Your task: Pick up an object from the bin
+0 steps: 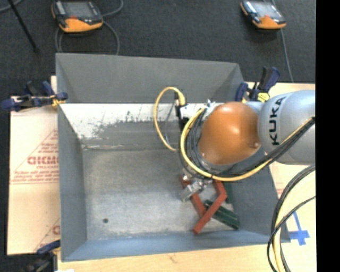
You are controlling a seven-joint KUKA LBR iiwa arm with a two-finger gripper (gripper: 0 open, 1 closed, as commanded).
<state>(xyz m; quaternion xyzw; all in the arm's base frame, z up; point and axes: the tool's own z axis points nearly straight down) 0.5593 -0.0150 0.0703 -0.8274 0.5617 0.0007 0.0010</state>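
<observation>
Pincer (190, 189) hangs low at the right of the bin (122, 196), under the arm's orange cover; open or closed, I cannot tell. Just beside it lie crossed red-brown sticks (208, 215) and a dark green piece (227, 218). Nothing looks lifted; grasping and raising remain.

Dark carpet (159, 32) behind; 2 orange-and-black devices (77, 15) (263, 13) lie on it, cabled.
</observation>
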